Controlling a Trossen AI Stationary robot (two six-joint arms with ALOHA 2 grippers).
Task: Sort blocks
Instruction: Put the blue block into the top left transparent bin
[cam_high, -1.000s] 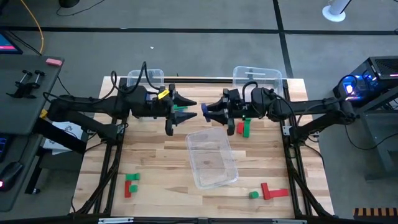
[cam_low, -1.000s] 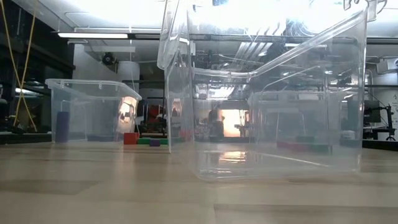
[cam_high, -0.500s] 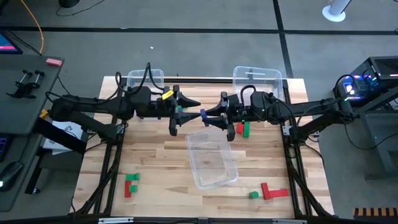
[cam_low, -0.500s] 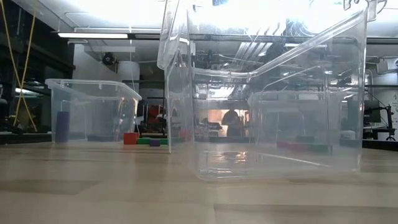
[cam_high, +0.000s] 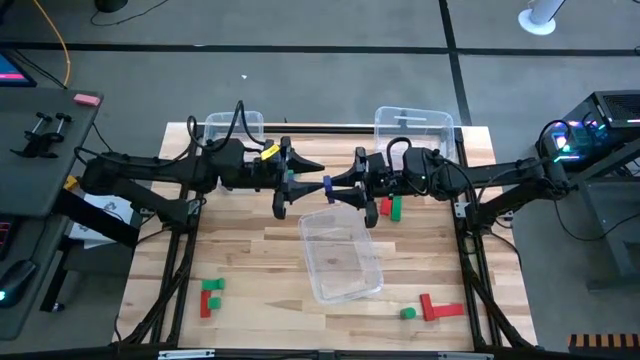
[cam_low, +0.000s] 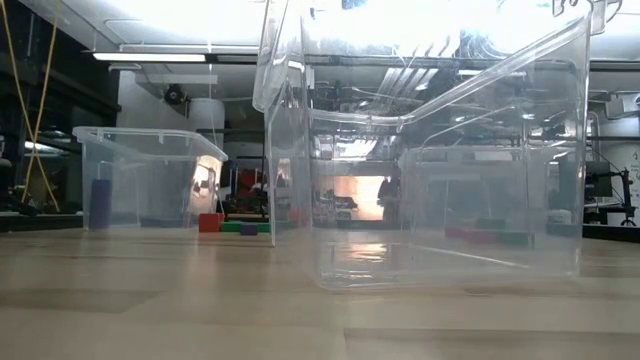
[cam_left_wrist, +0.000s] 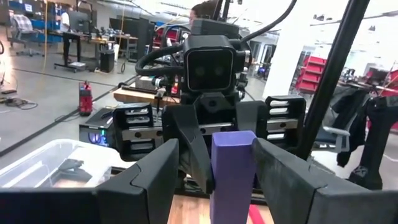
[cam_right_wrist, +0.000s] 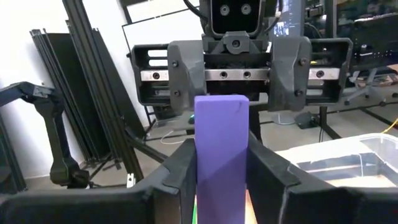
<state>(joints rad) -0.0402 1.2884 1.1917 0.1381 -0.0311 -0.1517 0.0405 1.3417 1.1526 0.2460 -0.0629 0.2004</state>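
Note:
A blue block (cam_high: 327, 186), a long bar standing upright, hangs in the air over the table's middle. My right gripper (cam_high: 333, 186) is shut on it and points level toward the table's left. My left gripper (cam_high: 316, 180) faces it, level and open. Its two fingers (cam_left_wrist: 155, 177) stand on either side of the same blue block (cam_left_wrist: 233, 171). Other blocks lie on the table: red and green ones (cam_high: 390, 207) under my right arm, a red and green group (cam_high: 210, 296) near the front left, and a red piece with a green cube (cam_high: 432, 308) near the front right. My right gripper pinches two opposite upright sides of the blue block (cam_right_wrist: 200, 165) between its two fingers (cam_right_wrist: 177, 180). The fingers come in level from the table's right. The block stands upright in the hold, lifted clear of the table. Whether my left gripper touches the block, I cannot tell.
A clear bin (cam_high: 342, 262) lies on the table's middle, just nearer than the grippers. Two more clear bins stand at the far edge, one on the left (cam_high: 234, 127) and one on the right (cam_high: 412, 121). In the low view the middle bin (cam_low: 440, 170) fills most of the picture.
My left gripper has moved toward the table's right until its fingers flank the blue block in my right gripper. The gap between the two grippers has closed. The block stays upright and clear of the table.

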